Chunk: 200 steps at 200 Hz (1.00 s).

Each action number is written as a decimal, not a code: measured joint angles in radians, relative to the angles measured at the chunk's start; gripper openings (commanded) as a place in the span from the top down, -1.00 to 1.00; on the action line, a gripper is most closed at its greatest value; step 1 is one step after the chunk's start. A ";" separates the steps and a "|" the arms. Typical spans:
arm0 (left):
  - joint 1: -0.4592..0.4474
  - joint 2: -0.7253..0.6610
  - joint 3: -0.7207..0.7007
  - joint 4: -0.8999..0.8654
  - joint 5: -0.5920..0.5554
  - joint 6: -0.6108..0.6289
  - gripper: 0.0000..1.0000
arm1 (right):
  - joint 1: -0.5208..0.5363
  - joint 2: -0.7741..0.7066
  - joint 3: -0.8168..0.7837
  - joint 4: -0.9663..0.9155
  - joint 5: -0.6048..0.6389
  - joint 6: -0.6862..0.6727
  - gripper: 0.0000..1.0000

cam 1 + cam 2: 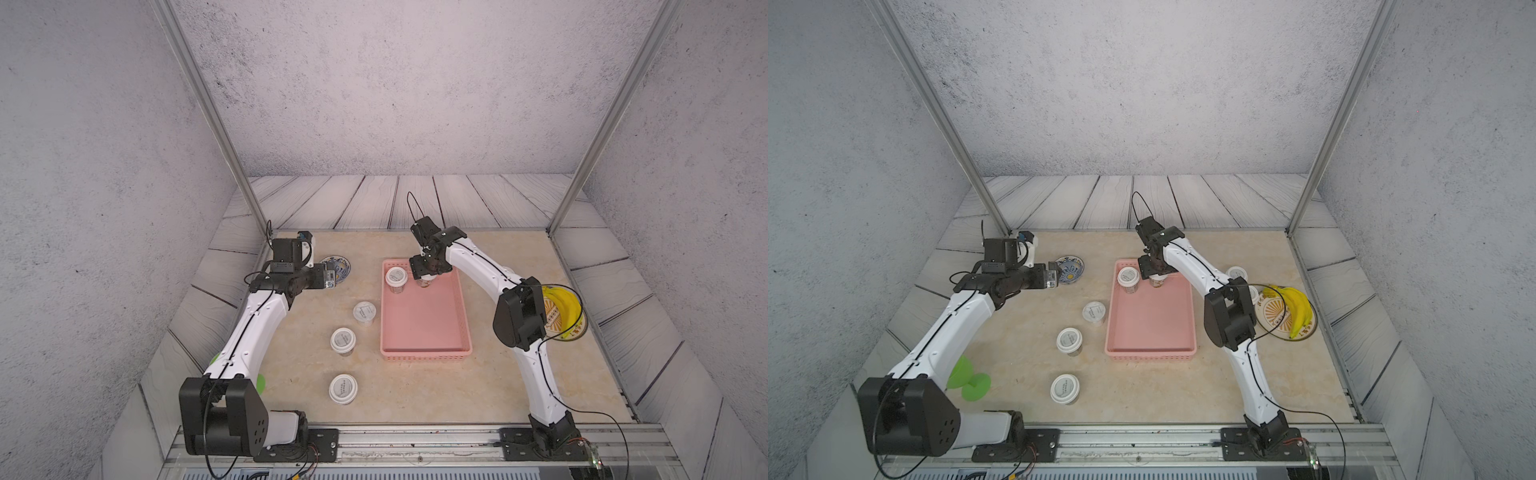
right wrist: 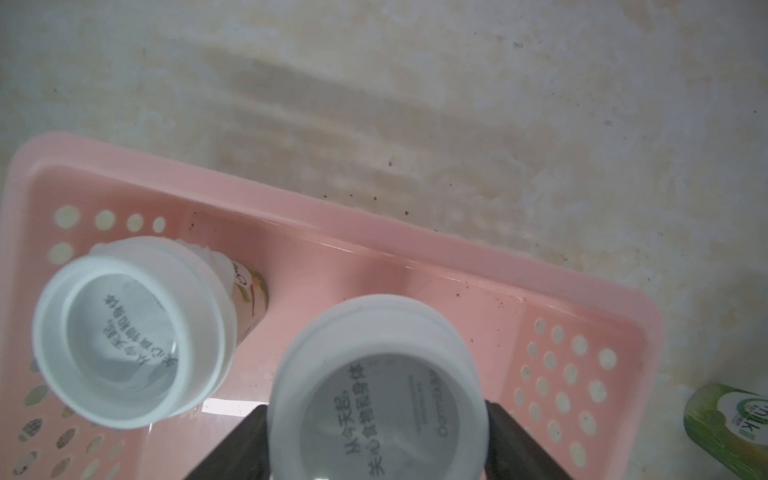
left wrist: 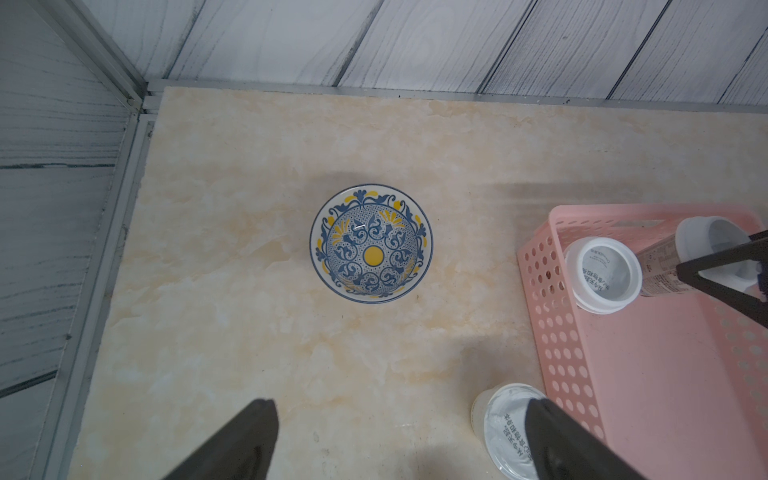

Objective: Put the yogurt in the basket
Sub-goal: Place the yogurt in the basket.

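Top views. Worktop (image 1: 415,395): beige marbled slab, ringed by grey wood-grain boards, grey textured walls and aluminium posts. Pink basket (image 1: 424,328) at frame centre, long side running away from the camera. One yogurt cup (image 1: 395,276) upright in the basket's upper left corner. Right gripper (image 1: 426,278) over the basket's upper end, beside that cup; a held cup (image 1: 1157,281) shows below it, fingers either side. Three loose cups on the worktop left of the basket: one (image 1: 364,312) just beside its left wall, one (image 1: 343,340) lower, one (image 1: 343,388) lowest. In a top view, another cup (image 1: 1236,273) shows right of the right arm. Left gripper (image 1: 328,277) at centre left, by a blue-patterned bowl (image 1: 1071,270). Plate (image 1: 1271,320) with bananas (image 1: 1296,307) at right. Green object (image 1: 967,378) at lower left.

Left wrist view. Bowl at frame centre on bare worktop. Two dark left fingers (image 3: 241,440) at the bottom edge, spread wide, holding nothing. Basket at right, with both cups inside.

Right wrist view. Held cup's white lid (image 2: 378,390) fills the lower centre, dark right fingers (image 2: 232,449) pressed against both its sides, above the basket floor. Second cup at left. Green-labelled cup (image 2: 727,424) at right edge, outside the basket.
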 measured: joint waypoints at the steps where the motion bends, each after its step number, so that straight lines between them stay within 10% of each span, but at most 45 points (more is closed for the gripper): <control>1: 0.000 0.000 0.000 0.000 0.000 0.000 -0.97 | 0.000 0.001 0.001 0.000 0.000 0.000 -0.58; 200: 0.003 0.000 0.000 0.000 0.003 0.000 -0.97 | 0.030 0.059 0.028 -0.025 0.033 -0.011 -0.64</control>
